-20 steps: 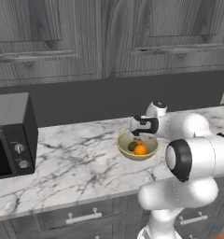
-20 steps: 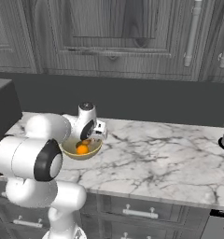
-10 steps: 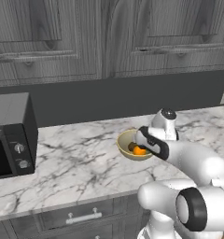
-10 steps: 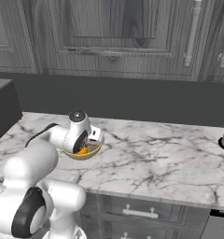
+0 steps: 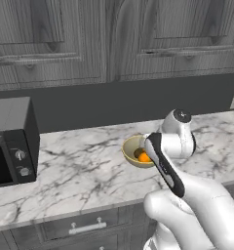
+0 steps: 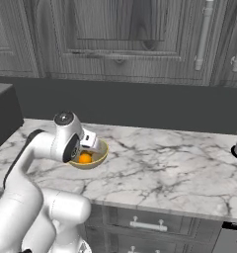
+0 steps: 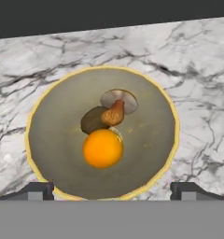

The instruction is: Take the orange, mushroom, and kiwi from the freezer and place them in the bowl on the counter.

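Left base view: bowl (image 5: 131,148) on counter (image 5: 80,166), orange (image 5: 144,157) inside, arm's white wrist just right of it; microwave (image 5: 11,141) far left.
Right base view: orange (image 6: 85,158) in bowl (image 6: 99,157), arm over its left rim.
Hand view: gripper (image 7: 112,190) wide open, empty, over bowl (image 7: 48,140); orange (image 7: 102,148), kiwi (image 7: 93,120), mushroom (image 7: 116,107) touching mid-bowl.
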Controlling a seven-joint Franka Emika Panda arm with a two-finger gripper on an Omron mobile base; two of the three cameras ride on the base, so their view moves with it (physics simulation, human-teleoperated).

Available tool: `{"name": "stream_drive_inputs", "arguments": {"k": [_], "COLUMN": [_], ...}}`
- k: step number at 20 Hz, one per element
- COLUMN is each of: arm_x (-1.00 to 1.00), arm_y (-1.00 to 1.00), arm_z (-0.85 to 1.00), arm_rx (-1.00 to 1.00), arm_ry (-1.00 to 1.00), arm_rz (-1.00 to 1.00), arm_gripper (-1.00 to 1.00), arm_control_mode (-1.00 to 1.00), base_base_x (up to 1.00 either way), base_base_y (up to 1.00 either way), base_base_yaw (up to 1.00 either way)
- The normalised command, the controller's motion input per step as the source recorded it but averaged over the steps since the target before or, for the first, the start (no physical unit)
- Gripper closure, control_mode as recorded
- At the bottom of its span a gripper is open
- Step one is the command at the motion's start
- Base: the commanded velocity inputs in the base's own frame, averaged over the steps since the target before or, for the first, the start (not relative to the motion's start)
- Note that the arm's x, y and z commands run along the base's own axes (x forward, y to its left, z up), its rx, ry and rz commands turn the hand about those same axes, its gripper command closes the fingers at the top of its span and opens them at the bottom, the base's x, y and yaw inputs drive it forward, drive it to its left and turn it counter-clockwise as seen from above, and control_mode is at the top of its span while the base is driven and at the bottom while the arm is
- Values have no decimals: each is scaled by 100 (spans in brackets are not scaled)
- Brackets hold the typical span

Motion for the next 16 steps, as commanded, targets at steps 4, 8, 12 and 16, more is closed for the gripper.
{"name": "stream_drive_inputs", "arguments": {"k": [4,8,12,16], "arm_x": [-78,-66,-48,-36], "arm_y": [0,11,7,1], "arm_z": [55,55,56,65], "arm_rx": [0,-1,0,0], "arm_ry": [0,0,0,0], "arm_rz": [0,0,-2,0], "arm_gripper": [-100,-100,-100,-100], "arm_control_mode": [-100,-100,-100,-100], "base_base_x": [0,0,0,0], "base_base_y": [0,0,0,0], "base_base_yaw": [0,0,0,0]}}
